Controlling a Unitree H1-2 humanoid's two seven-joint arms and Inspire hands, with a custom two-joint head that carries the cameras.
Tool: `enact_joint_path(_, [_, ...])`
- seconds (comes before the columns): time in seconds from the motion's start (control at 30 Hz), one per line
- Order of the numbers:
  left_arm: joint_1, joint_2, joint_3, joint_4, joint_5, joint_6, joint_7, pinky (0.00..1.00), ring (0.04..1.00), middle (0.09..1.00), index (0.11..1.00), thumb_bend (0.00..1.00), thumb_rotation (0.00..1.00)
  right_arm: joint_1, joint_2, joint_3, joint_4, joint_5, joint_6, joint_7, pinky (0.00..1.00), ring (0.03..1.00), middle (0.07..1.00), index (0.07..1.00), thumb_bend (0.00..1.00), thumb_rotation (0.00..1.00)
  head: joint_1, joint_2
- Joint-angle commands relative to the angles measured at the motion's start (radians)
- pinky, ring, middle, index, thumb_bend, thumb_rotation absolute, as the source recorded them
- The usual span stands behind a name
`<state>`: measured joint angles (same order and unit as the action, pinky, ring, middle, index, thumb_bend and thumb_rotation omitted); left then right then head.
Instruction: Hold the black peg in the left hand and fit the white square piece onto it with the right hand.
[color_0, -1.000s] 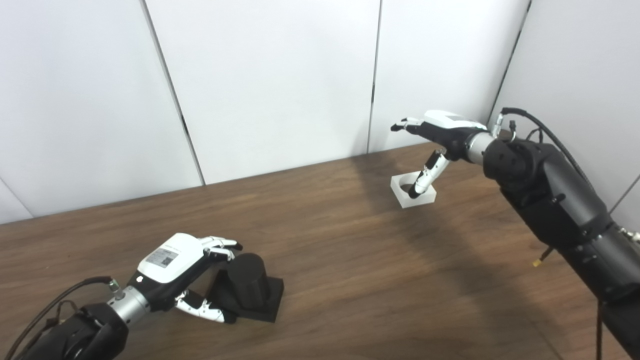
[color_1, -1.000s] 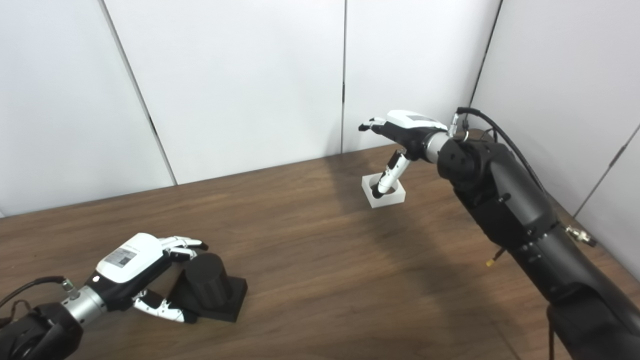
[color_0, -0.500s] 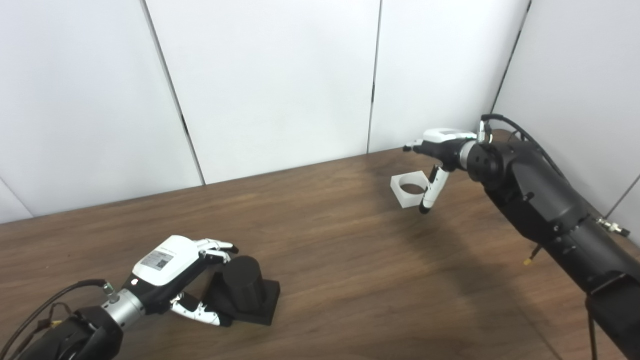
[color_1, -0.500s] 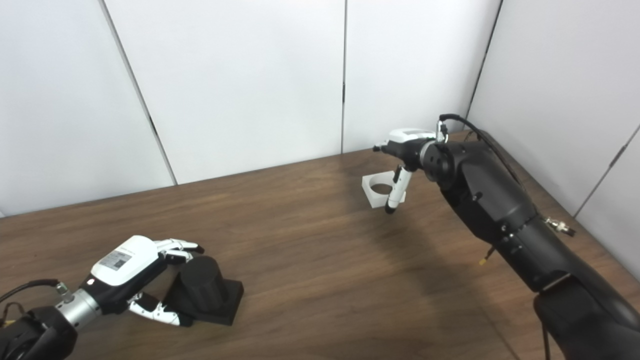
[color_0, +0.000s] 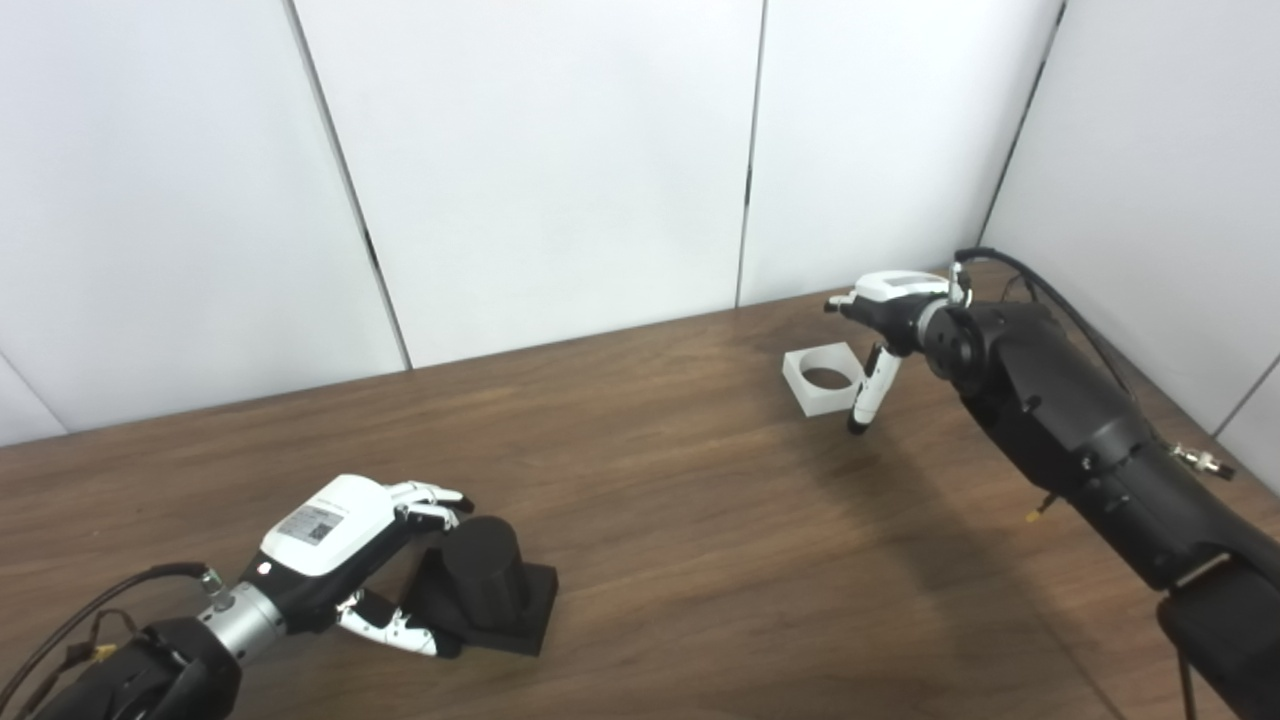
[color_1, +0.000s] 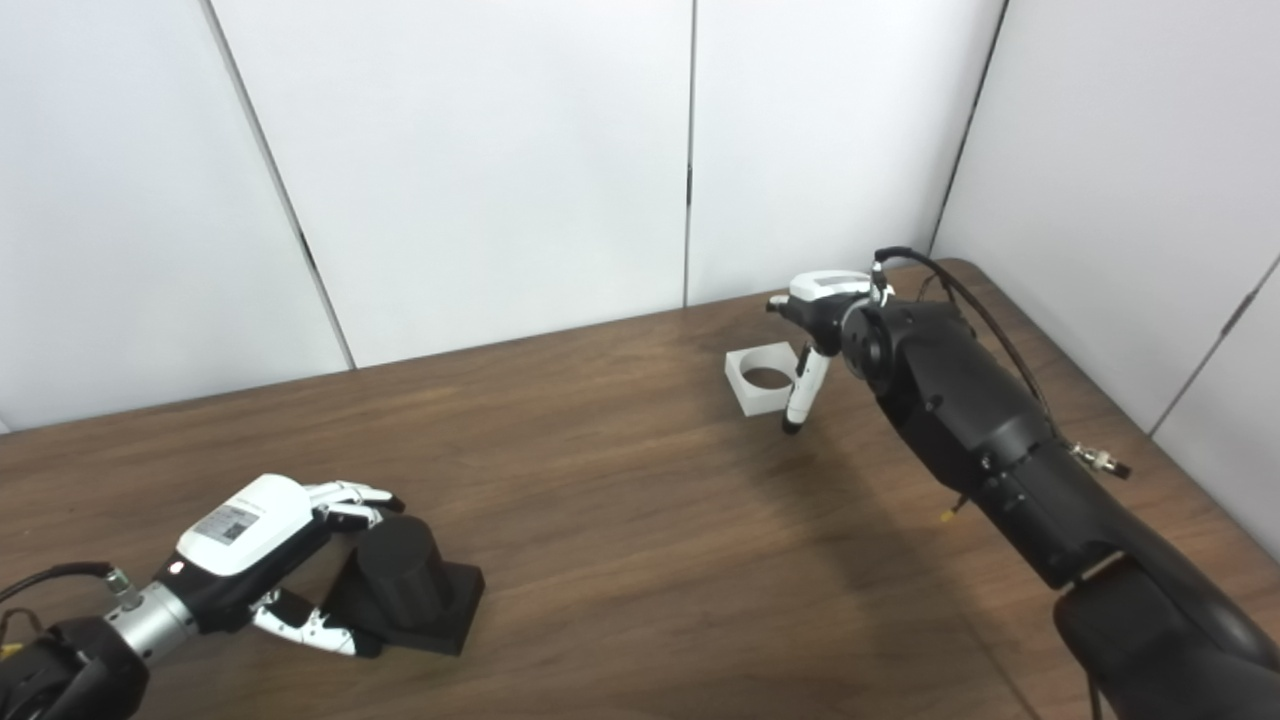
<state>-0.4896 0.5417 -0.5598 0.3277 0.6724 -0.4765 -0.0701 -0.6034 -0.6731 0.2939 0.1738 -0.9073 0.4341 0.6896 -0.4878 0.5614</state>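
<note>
The black peg (color_0: 483, 575), a short cylinder on a square black base, stands on the table at the near left. My left hand (color_0: 335, 535) cups it from the left. Its fingers (color_0: 432, 500) lie along the peg's far side and its thumb (color_0: 395, 628) rests by the base's near edge, the hand partly closed. The white square piece (color_0: 822, 378), with a round hole, lies flat at the far right. My right hand (color_0: 882, 312) hovers at the piece's right edge, open, with its thumb (color_0: 866, 392) pointing down beside it.
The brown wooden table (color_0: 700, 540) stretches between the two objects. White wall panels (color_0: 560, 160) close off the back and the right side. The right arm (color_0: 1060, 420) reaches in along the table's right edge.
My right hand dropped from above the white piece and drew back to its right side, taking the thumb off the hole. My left hand and the peg slid slightly toward the near left.
</note>
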Motion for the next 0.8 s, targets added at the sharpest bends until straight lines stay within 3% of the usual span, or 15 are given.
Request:
enact_joint_path(0.0, [0.029,0.040,-0.024,0.014,0.077,0.014,-0.070,0.70,0.826,0.828,0.488,0.52,0.06,-0.033,-0.014,-0.022,-0.011,0.007,-0.018,-0.064,0.92,0.995,1.000,0.971,0.97,0.20,0.001,0.001])
enact_joint_path(0.77, [0.041,0.036,-0.022,0.010,0.097,0.013,-0.053,0.71,0.821,0.826,0.488,0.52,0.06,-0.049,0.033,0.006,0.119,0.067,-0.047,-0.225,0.86,0.940,0.977,0.897,0.89,0.18,0.036,0.017])
